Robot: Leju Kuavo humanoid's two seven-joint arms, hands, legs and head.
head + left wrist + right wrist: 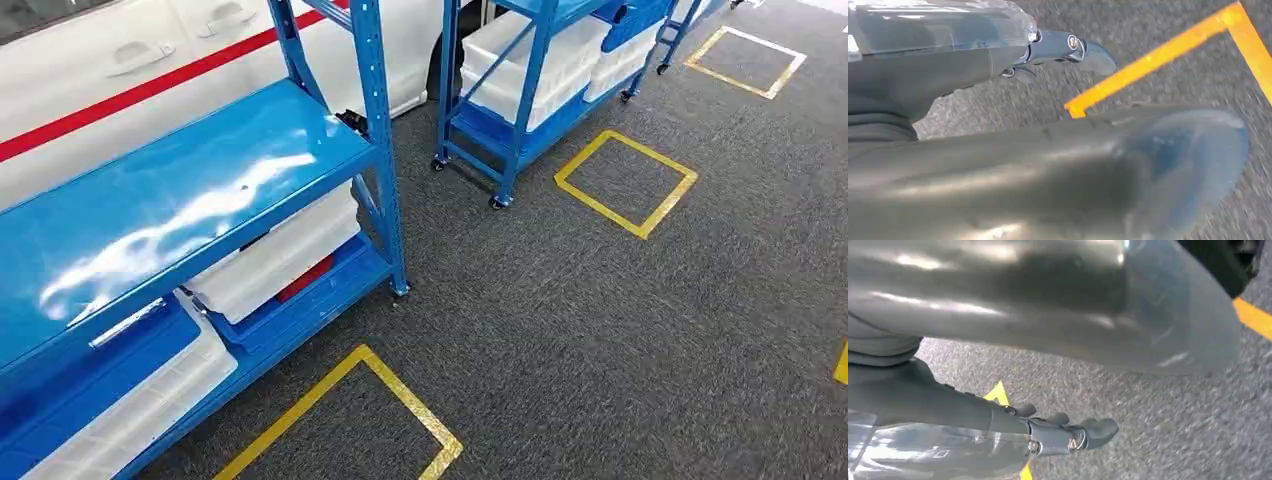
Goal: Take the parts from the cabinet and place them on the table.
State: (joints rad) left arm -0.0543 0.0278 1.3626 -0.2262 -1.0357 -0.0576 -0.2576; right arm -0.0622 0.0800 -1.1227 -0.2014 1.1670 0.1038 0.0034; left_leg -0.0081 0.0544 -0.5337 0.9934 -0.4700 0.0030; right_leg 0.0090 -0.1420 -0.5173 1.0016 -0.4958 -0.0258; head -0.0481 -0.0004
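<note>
The blue cabinet rack [380, 150] stands at the left of the head view, and its glossy top shelf [170, 200] carries nothing. White bins [280, 255] sit on its lower levels, and a thin silver bar [127, 323] lies beside one of them. My left hand [1013, 55] hangs over the grey carpet with its fingers [1083, 50] stretched out and nothing in them. My right hand [1018, 432] also hangs above the carpet, fingers [1088, 432] extended and holding nothing. Neither hand is near the rack.
A second blue rack on wheels [520, 90] with white bins stands further back. A white car with a red stripe [120, 60] is behind the near rack. Yellow taped squares [625, 180] [400, 395] mark the grey carpet to the right.
</note>
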